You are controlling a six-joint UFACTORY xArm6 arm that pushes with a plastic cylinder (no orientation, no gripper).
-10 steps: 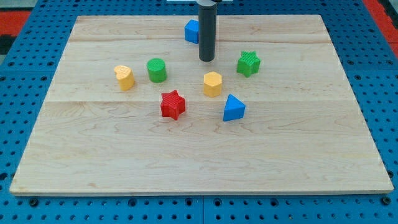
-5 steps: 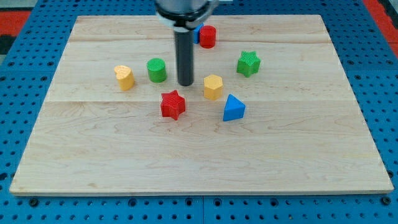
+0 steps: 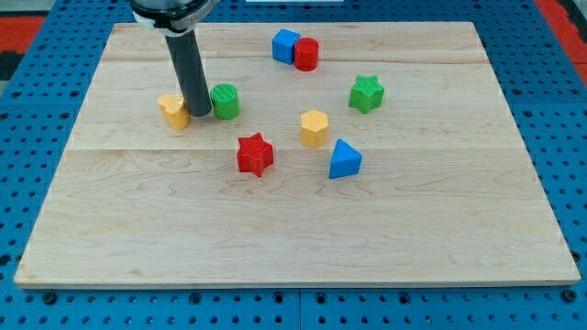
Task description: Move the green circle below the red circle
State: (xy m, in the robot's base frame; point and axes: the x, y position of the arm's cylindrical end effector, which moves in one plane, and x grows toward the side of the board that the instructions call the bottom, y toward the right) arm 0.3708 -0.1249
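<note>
The green circle (image 3: 225,101) stands left of the board's middle. The red circle (image 3: 306,54) stands near the view's top, touching a blue cube (image 3: 285,45) on its left. My dark rod comes down from the top left, and my tip (image 3: 199,114) rests between the green circle and a yellow block (image 3: 172,110), right against the green circle's left side and close to the yellow block.
A green star (image 3: 366,93), a yellow hexagon (image 3: 314,127), a red star (image 3: 255,154) and a blue triangle (image 3: 345,159) lie to the right and below. The wooden board (image 3: 293,238) sits on a blue pegboard.
My tip has moved left from beside the blue cube, past the green circle, to its left side. The yellow block has shifted slightly left; the green circle slightly too.
</note>
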